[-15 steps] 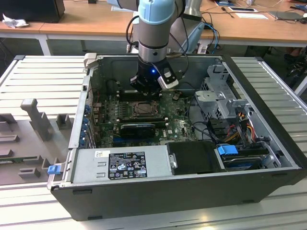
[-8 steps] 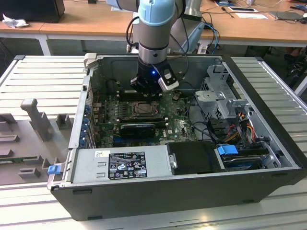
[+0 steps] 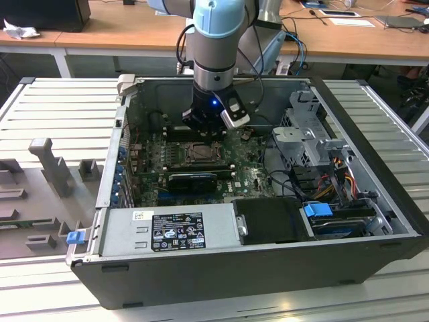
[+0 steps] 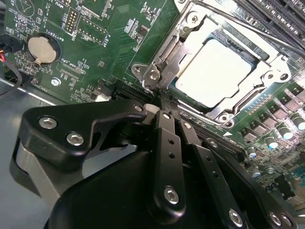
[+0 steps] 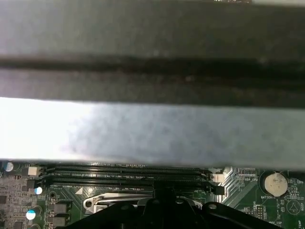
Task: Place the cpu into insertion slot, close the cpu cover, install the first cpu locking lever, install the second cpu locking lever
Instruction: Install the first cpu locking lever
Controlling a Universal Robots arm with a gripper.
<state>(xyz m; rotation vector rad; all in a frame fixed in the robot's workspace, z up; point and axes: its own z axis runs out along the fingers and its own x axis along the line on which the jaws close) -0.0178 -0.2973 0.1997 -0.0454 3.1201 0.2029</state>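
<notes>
Exterior view: gripper point(image 3: 209, 127) low over the slot point(image 3: 199, 153) on the board point(image 3: 251, 176).

Second wrist view: cpu point(image 4: 214, 71) seated in slot, cover point(image 4: 167, 50) down around it. Fingers point(image 4: 167, 125) pinched together, empty, tips at the cover's corner. Chip looks light, rigid, fragile; take by edges. Cover thin stiff metal.

First wrist view: memory slots point(image 5: 126, 174).

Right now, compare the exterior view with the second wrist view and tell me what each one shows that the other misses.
Exterior view: the whole open computer case, its power supply, the drive cage and the arm above the board.
Second wrist view: the cpu seated under the closed cpu cover, a coin battery, and the tool at the cover's corner.
Both: the green motherboard and the insertion slot.
</notes>
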